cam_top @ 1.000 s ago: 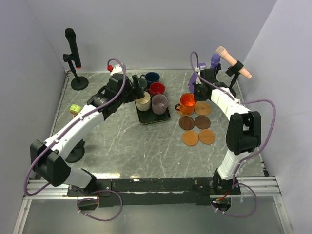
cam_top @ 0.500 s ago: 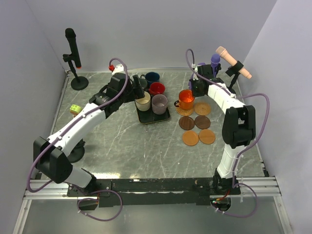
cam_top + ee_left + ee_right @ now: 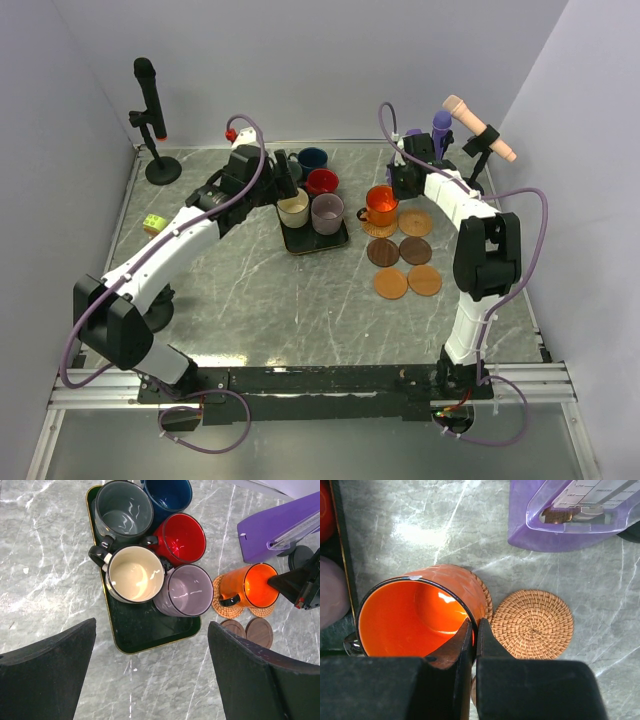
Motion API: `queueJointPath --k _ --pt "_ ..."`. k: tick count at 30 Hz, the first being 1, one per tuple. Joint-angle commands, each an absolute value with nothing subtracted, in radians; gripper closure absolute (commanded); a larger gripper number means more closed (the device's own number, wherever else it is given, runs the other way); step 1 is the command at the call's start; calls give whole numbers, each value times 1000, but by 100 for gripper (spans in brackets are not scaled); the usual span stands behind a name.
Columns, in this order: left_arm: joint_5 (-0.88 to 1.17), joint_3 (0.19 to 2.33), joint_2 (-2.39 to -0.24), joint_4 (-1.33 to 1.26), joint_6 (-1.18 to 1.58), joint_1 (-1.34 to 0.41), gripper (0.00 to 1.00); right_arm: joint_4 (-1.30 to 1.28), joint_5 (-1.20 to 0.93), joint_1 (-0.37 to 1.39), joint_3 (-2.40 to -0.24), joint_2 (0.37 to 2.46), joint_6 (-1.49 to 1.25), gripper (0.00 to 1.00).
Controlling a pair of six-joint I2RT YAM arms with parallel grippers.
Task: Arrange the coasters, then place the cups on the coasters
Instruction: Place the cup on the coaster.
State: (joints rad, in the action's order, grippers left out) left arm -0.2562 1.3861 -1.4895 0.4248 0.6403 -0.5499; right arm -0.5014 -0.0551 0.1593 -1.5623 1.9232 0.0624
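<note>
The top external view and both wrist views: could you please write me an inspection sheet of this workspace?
Surface: grey marble-patterned tabletop.
Job's things: orange glazed mug on a woven tan coaster; five more round coasters bare; five other mugs at black rectangular tray.
Clutter: purple plastic case, yellow-green tape roll.
Grippers: left gripper open above tray; right gripper shut on orange mug's rim.
Cables: purple cables loop along both arms.
Surroundings: pale walls; three microphones on stands.

Spotted black microphone [image 3: 146, 90] far left, beige microphone [image 3: 478, 126] far right, yellow-green tape roll [image 3: 153, 223] near the left wall.
</note>
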Motion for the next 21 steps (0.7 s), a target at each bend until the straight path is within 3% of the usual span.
queueJointPath --k 1,21 --pt "-241 1434 -1497 399 624 -545 3 -446 -63 158 -1565 1901 71 100" --pt "-233 1430 -1499 394 626 -537 3 -442 -67 161 -1529 1917 49 100"
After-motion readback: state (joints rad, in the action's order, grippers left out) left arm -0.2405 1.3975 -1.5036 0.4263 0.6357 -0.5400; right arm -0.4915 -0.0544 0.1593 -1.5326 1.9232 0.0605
